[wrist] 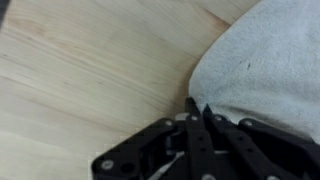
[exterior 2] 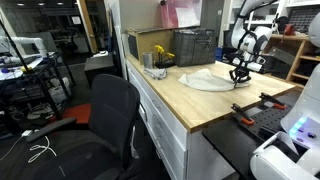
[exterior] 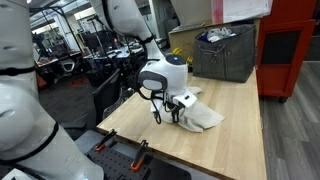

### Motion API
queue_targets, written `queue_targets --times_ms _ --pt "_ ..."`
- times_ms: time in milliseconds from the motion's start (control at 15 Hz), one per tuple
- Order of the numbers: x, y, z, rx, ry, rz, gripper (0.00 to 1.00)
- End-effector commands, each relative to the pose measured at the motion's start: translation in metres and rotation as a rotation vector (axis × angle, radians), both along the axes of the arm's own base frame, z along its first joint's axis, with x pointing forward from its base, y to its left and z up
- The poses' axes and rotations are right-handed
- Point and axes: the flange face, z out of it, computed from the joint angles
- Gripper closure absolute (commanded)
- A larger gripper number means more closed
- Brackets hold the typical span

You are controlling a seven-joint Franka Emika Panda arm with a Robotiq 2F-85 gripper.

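A white cloth [exterior: 203, 117] [exterior 2: 205, 79] lies rumpled on the light wooden table [exterior: 150, 140]. The black gripper [exterior: 168, 116] [exterior 2: 239, 80] points down at the cloth's edge nearest the table front. In the wrist view the gripper [wrist: 197, 106] has its two fingertips pressed together right on the border of the cloth [wrist: 265, 60], where it meets the bare wood [wrist: 90, 70]. The jaws look shut on that edge, though the pinched fabric itself is hidden under the tips.
A grey bin [exterior: 225, 52] full of items stands at the table's back, with a tan cardboard box [exterior 2: 195, 45] and yellow flowers [exterior 2: 160, 55] near it. A red cabinet [exterior: 285, 55] stands beside the table, and a black office chair [exterior 2: 110, 110] sits along one side.
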Motion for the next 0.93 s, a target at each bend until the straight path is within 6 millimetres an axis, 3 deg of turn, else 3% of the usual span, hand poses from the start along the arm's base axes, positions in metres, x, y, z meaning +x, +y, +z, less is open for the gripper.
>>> queue_targets --times_ms 0,400,467,533,867 --pt "-0.032 0.009 0.021 0.054 0.112 0.108 0.99" --pt "-0.055 0.008 0.045 0.077 0.363 0.279 0.99" --pt "-0.055 0.007 0.052 0.076 0.385 0.289 0.71" --pt "-0.055 0.006 0.059 0.076 0.397 0.293 0.69" --pt "-0.041 0.007 0.095 0.045 0.291 0.34 0.32"
